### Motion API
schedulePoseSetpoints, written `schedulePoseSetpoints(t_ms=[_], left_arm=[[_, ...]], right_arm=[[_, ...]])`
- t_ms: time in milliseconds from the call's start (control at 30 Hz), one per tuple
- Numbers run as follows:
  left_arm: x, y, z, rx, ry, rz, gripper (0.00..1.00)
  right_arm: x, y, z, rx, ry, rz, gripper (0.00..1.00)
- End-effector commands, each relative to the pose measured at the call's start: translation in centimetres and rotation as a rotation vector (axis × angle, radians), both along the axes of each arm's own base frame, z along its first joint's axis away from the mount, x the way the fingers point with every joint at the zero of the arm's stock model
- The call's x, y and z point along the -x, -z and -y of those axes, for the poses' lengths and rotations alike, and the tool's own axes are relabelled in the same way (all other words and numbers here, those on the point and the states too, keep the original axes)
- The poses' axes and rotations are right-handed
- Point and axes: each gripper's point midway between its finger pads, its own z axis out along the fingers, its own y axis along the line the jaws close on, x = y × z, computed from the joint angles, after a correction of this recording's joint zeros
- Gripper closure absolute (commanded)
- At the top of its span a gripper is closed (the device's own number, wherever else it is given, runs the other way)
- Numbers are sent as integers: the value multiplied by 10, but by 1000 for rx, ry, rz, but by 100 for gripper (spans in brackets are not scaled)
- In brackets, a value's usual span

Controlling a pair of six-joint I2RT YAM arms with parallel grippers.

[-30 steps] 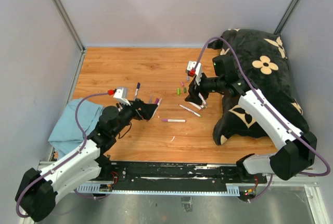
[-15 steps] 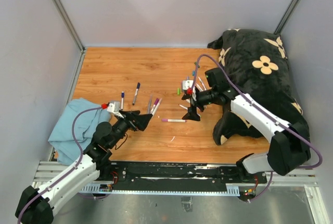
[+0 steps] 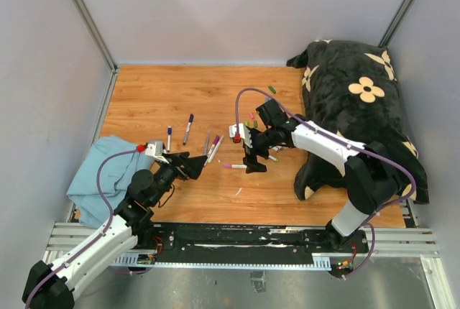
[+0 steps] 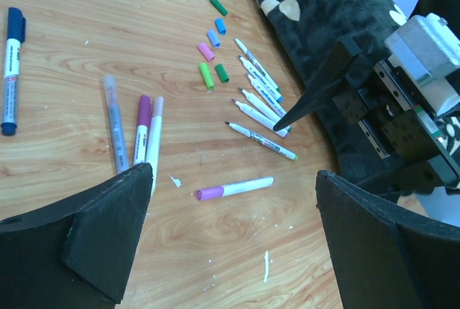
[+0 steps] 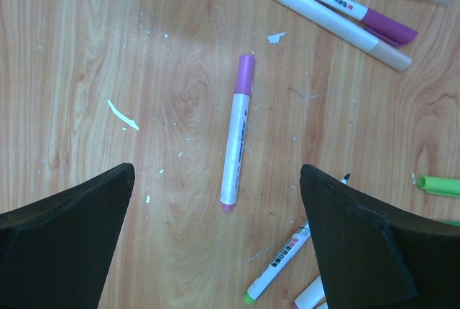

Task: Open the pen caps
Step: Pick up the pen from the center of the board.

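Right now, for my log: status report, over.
Left end effector open, empty. Right end effector open over white pen, purple cap on. Nothing between.

We log bright, even overhead light, all views. Shadows on counter [image 3: 158,100] soft, faint. Pale sheen patch in right wrist view, no hard glare. Focus sharp thru-out. Right tool [image 5: 217,170]: fingers [image 5: 65,237] flat black, no detail.

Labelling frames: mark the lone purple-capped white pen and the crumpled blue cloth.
purple-capped white pen [image 5: 236,140], right wrist view, mid-barrel.
crumpled blue cloth [image 3: 118,165], top external view, upper fold.
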Motion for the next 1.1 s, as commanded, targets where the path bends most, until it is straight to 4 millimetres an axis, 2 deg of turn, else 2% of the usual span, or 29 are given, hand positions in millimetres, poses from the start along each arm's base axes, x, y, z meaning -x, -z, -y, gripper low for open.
schedulePoseSetpoints(t_ms=[0,167,600,800,933,1067], left_arm=[[-2,4,-8,-42,-38,13,1],[-2,8,-9,-56,-40,8,1],[-1,10,-11,-70,-46,5,1],[-1,12,-12,-68,-50,0,1],[-1,12,-12,-64,-51,-2,1],[-1,15,-12,-65,-53,-14,1]], right_arm=[[-2,7,2,71,-11,16,1],[-5,13,2,105,-14,37,0],[-13,7,1,131,-41,74,1],[-16,11,-2,151,-38,71,3],[-21,19,-7,203,5,55,12],[-24,28,-13,253,37,21,25]])
